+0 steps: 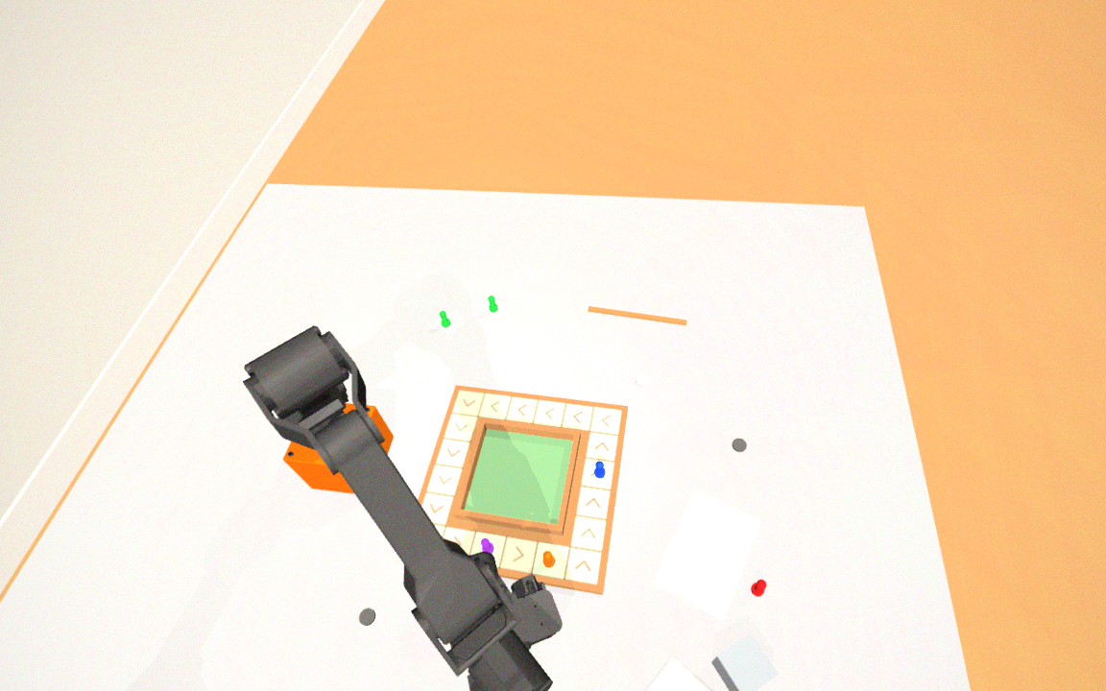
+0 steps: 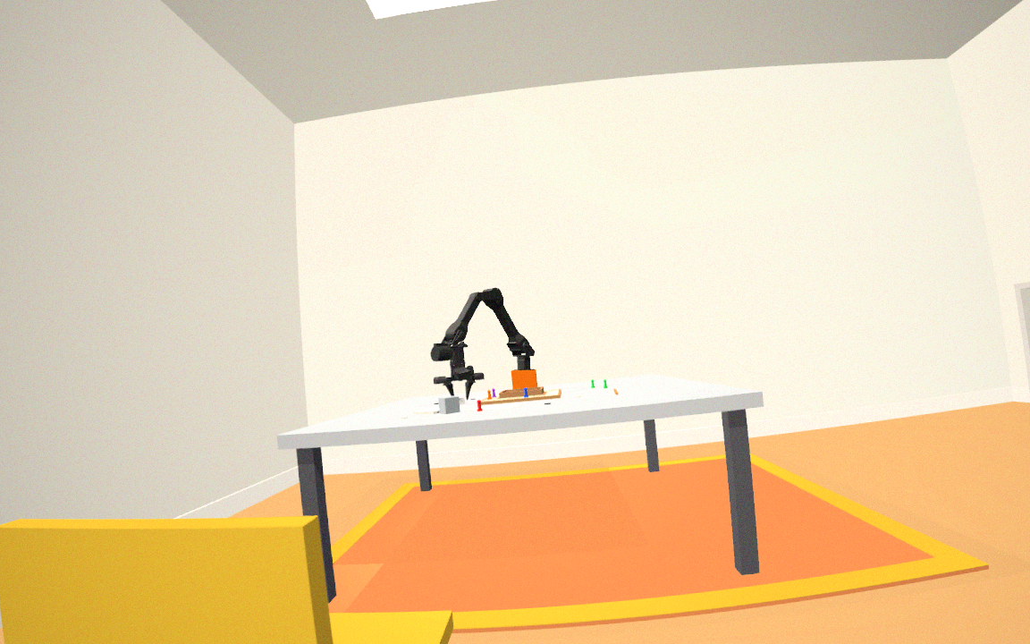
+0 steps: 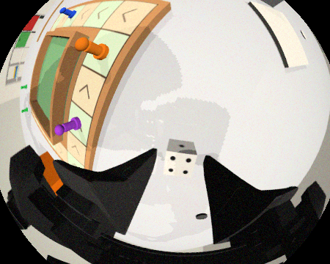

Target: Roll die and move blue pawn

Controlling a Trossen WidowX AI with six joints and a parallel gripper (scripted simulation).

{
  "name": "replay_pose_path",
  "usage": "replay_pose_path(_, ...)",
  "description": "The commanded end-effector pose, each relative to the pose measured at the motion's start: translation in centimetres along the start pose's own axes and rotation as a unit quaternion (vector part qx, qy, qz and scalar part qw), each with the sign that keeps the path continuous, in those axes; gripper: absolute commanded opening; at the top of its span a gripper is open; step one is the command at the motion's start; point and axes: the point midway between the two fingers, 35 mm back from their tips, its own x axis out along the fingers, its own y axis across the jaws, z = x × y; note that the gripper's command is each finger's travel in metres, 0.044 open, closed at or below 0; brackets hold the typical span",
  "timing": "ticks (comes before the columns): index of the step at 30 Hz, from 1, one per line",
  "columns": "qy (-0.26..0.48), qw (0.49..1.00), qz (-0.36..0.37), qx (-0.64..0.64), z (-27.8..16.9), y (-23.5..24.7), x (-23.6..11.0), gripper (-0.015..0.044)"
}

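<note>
The white die [image 3: 180, 163] rests on the table between the spread fingertips of my gripper [image 3: 180, 156] [image 2: 460, 398], with a gap on each side. The gripper is open and low over the table. Four pips show on the die's large pale face in the wrist view; the arm hides it in the top view. The blue pawn [image 1: 599, 469] [image 2: 526, 392] [image 3: 67, 12] stands on the board's right column, two squares before the upper right corner. The tray [image 1: 518, 477] [image 3: 51, 70] in the middle of the board [image 1: 540, 396] [image 3: 111, 81] has a green floor and holds no die.
The orange pawn [image 1: 548, 559] [image 3: 93, 48] and purple pawn [image 1: 487, 545] [image 3: 69, 126] stand on the board's row nearest my gripper. A red pawn [image 1: 758, 587], a grey block [image 1: 746, 661] [image 2: 448, 404] and a white card [image 1: 708, 554] lie right of it. Two green pawns [image 1: 444, 320] [image 1: 492, 304] stand beyond.
</note>
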Motion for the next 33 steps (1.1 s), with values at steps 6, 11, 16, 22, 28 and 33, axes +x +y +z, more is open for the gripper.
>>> replay_pose_path(6, 0.003, 1.000, 0.001, 0.002, -0.1, 0.1, 0.3, 0.0091)
replay_pose_path(11, 0.003, 1.000, 0.001, 0.002, -0.1, 0.1, 0.3, 0.0038)
replay_pose_path(16, 0.003, 1.000, 0.001, 0.002, -0.1, -0.4, -2.9, 0.0000)
replay_pose_path(22, 0.003, 1.000, 0.001, 0.002, -0.5, -0.5, -8.6, 0.0000)
replay_pose_path(28, 0.003, 1.000, 0.001, 0.002, -0.9, -0.1, -12.0, 0.0000)
replay_pose_path(33, 0.003, 1.000, 0.001, 0.010, -0.1, 0.5, -11.9, 0.0000)
